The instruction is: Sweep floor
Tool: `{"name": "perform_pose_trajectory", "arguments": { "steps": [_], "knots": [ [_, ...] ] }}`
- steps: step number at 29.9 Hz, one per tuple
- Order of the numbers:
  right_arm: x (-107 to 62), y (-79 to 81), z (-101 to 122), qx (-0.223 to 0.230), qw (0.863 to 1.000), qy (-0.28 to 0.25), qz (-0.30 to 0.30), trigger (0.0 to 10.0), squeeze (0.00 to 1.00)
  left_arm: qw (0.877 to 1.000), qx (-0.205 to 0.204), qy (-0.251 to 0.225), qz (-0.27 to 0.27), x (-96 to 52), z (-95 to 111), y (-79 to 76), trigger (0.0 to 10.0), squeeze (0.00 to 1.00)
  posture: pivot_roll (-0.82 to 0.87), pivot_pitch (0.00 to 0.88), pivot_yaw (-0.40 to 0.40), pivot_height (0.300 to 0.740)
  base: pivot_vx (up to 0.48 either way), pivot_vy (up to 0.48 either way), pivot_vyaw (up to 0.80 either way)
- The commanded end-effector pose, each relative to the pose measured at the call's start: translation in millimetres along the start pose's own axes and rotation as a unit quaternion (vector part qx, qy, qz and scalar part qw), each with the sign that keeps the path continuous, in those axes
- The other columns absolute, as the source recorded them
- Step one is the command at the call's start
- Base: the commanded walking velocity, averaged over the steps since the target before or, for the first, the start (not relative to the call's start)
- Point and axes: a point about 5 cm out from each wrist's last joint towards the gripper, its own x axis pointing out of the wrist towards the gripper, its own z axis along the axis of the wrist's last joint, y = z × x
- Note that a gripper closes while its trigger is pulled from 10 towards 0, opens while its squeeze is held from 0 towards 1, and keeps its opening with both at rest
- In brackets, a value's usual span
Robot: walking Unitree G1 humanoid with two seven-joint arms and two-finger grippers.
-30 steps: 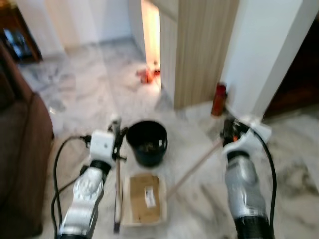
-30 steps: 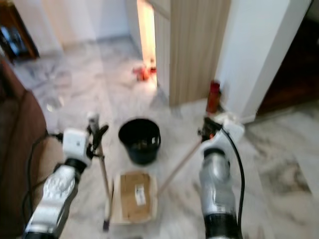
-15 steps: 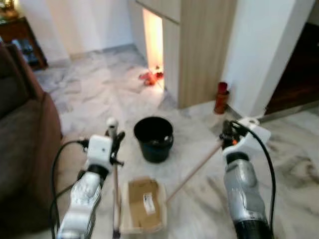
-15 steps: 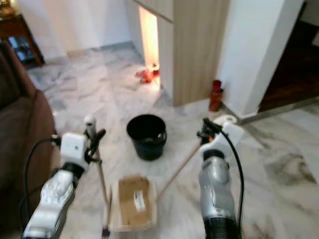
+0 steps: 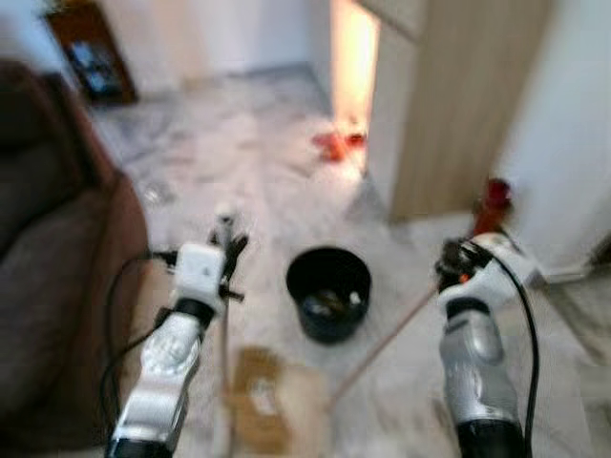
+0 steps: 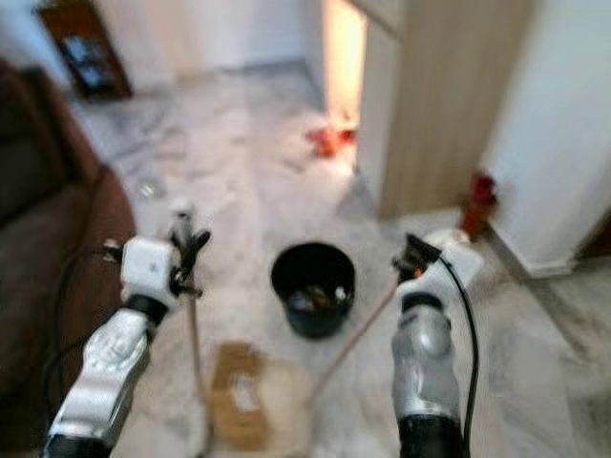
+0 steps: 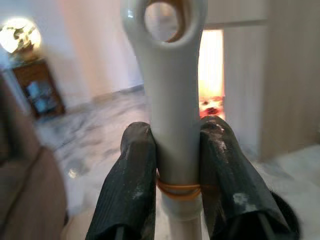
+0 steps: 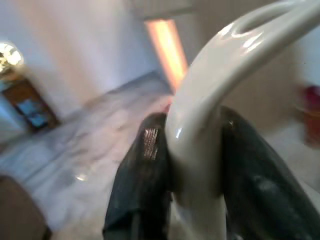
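A: While both arms are up front, what's each holding?

B: Left gripper (image 7: 176, 165) – jaws clenched on the white handle (image 7: 172, 95) of the broom pole, just under its hanging hole; orange rubber band round the handle btwn the fingers (image 7: 130, 185). Head views show that pole (image 6: 194, 353) dropping nearly straight down to the floor.

A: And the right?

B: Right gripper (image 8: 192, 150) – jaws clenched on the curved white grip (image 8: 220, 75) of the dustpan. Its wooden stick (image 5: 382, 348) slants down and toward the robot's left, to the floor near the cardboard.

A: Where's the cardboard?

B: Flat brown piece (image 5: 260, 412) on the marble floor (image 5: 248, 191), btwn the two arms, close in front of the robot. Blurred, so can't tell if it sits in a pan or beside one.

A: Bin?

B: Black bucket (image 5: 329, 291) upright just beyond the cardboard, some scraps inside – too blurry to ID.

A: Surroundings?

B: Brown sofa (image 5: 52, 277) on the robot's left. Wood-panelled wall (image 5: 458, 105) ahead w/ a bright orange-lit gap beside it, small red items (image 5: 336, 145) on the floor by the gap. Red bottle-like thing (image 5: 492, 202) at the foot of the white wall, right. Dark wooden cabinet (image 5: 86, 52) far back left.
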Motion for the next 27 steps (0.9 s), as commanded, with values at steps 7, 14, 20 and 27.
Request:
{"name": "perform_pose_trajectory", "arguments": {
  "steps": [7,14,20,27],
  "knots": [
    [-0.4,5.9,4.5,0.049,0.999,-0.015,0.004,10.0,0.00,1.000,0.018,-0.015,-0.001,2.5,6.7,1.0,10.0,0.00,0.14,0.005,0.062,0.740,0.000,0.000,0.00],
    [-0.3,6.5,4.4,0.046,0.999,-0.015,0.005,10.0,0.00,1.000,0.017,-0.018,0.001,2.5,7.4,1.7,10.0,0.00,0.14,0.003,0.061,0.740,0.000,0.000,0.00],
    [-0.3,7.9,4.1,0.048,0.999,-0.015,0.008,10.0,0.00,1.000,0.019,-0.017,0.003,2.1,7.1,2.5,10.0,0.00,0.14,0.003,0.060,0.740,0.000,0.000,0.00],
    [0.4,9.6,13.2,0.031,0.999,-0.036,0.011,10.0,0.00,1.000,0.021,-0.016,0.005,0.9,6.0,3.6,10.0,0.00,0.14,0.001,0.062,0.740,0.000,0.000,0.00]
  ]
}}
